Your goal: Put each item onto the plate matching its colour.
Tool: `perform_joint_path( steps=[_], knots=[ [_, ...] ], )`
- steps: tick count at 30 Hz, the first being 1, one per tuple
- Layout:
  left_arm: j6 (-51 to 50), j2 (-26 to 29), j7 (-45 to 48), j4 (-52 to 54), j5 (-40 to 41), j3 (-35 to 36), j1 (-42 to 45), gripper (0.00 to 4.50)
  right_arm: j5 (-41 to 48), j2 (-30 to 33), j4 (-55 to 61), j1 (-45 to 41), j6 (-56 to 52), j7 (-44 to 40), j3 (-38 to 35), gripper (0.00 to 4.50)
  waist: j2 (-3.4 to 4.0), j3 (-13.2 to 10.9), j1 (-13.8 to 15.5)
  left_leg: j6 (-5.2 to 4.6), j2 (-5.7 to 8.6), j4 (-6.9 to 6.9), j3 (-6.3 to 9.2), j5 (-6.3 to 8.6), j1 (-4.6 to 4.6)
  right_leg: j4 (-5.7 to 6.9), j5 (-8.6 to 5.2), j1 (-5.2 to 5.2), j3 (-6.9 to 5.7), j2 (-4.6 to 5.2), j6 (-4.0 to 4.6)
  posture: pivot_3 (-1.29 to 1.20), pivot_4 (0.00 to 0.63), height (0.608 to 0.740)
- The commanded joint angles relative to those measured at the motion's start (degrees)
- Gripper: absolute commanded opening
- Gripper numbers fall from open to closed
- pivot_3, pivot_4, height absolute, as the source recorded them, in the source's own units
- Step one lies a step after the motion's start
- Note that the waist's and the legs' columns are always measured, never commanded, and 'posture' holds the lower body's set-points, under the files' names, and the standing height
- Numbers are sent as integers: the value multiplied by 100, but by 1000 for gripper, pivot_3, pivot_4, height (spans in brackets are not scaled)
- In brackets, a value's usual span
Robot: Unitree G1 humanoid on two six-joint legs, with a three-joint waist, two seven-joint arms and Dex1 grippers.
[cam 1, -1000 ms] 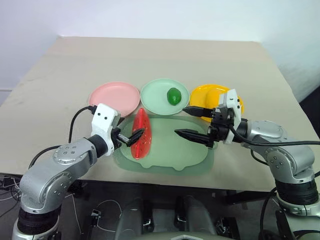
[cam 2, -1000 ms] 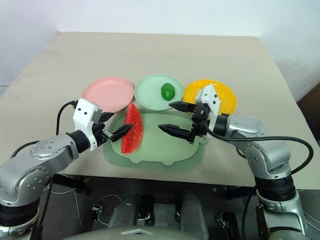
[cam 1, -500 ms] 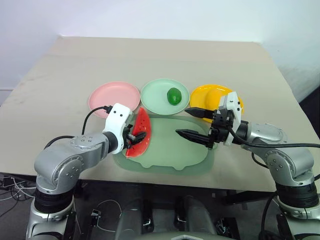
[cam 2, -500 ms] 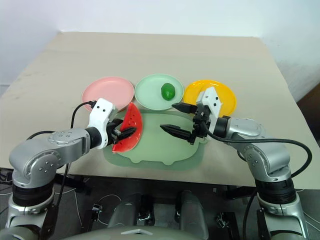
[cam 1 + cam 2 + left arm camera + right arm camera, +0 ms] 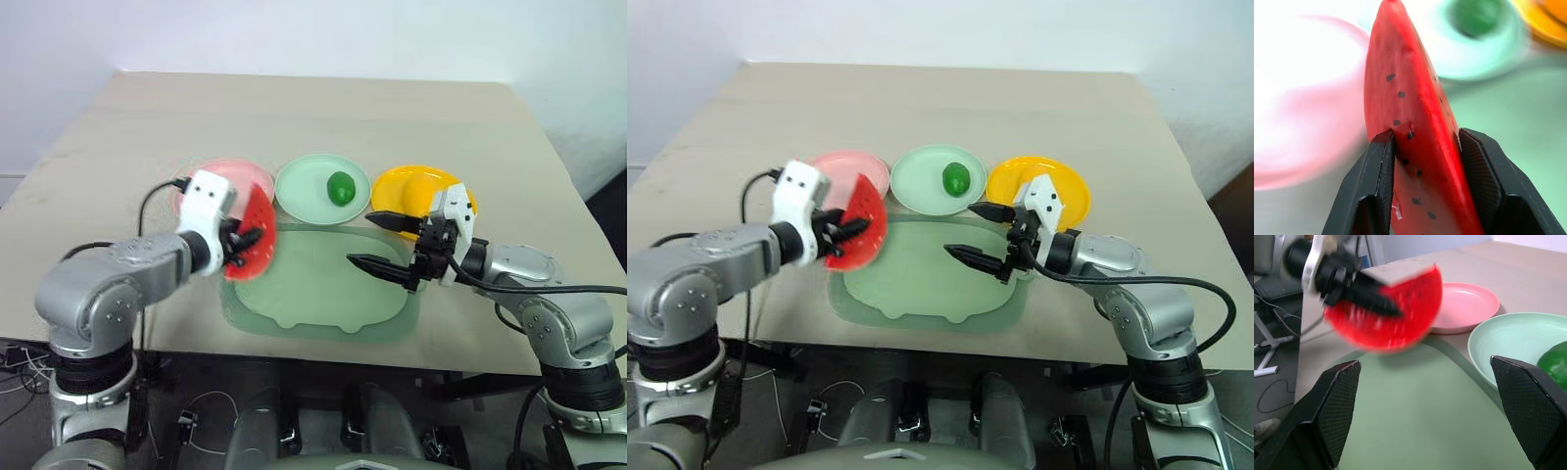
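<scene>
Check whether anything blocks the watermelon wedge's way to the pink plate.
Nothing visible does. The left gripper is shut on the wedge and holds it off the mat, right at the near edge of the pink plate. The plate's surface is bare, and the open right gripper is away over the mat.

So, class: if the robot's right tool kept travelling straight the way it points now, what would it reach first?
Probably the red toy watermelon wedge held by the left tool, hanging over the pale green mat; depth is uncertain, so the open right tool might pass it.
</scene>
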State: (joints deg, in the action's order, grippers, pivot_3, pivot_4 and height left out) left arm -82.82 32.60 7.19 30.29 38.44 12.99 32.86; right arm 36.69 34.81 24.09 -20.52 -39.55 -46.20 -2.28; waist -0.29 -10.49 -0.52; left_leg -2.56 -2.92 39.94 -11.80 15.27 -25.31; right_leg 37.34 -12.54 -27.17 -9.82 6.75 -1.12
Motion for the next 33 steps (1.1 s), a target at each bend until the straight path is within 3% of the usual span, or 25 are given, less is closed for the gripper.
perform_joint_path(
  steps=[1,9,12,16,30,33],
  knots=[
    [544,256,-11,-416,-418,352,326,1722,-2,-55,25,-180,92,36,32,4500,0,0,-2,0,0,0,0,0,0,1,0,-1,0,0,0,0,150,696],
    [2904,466,6,-2870,-1851,-148,800,1722,-164,-187,-253,-391,245,91,164,4500,0,0,22,0,1,2,-2,0,-3,0,1,-2,-1,2,1,0,150,696],
    [3597,105,271,-3380,-1747,33,911,1722,-193,-238,-345,-414,328,49,164,4500,-2,-1,19,0,1,1,-5,1,-6,0,1,-6,-1,4,2,0,150,696],
    [4336,-25,524,-3933,-2124,-310,945,1722,-288,-222,-453,-414,453,-81,235,4500,-7,-3,-4,-1,0,1,-6,0,-10,2,1,-10,-2,3,1,0,150,696],
    [3822,-325,1081,-4371,-2129,-469,935,1722,-479,-303,-552,-267,718,-97,240,4500,-9,-3,-13,-12,0,8,-8,-6,-6,15,1,-9,-2,3,-3,0,150,696],
    [3846,-321,1202,-4571,-2109,-448,1052,2644,-520,-378,-455,-213,702,-11,336,4500,-9,-3,-14,-12,0,9,-7,-6,-5,16,1,-7,-2,4,-3,0,150,696]
  ],
)
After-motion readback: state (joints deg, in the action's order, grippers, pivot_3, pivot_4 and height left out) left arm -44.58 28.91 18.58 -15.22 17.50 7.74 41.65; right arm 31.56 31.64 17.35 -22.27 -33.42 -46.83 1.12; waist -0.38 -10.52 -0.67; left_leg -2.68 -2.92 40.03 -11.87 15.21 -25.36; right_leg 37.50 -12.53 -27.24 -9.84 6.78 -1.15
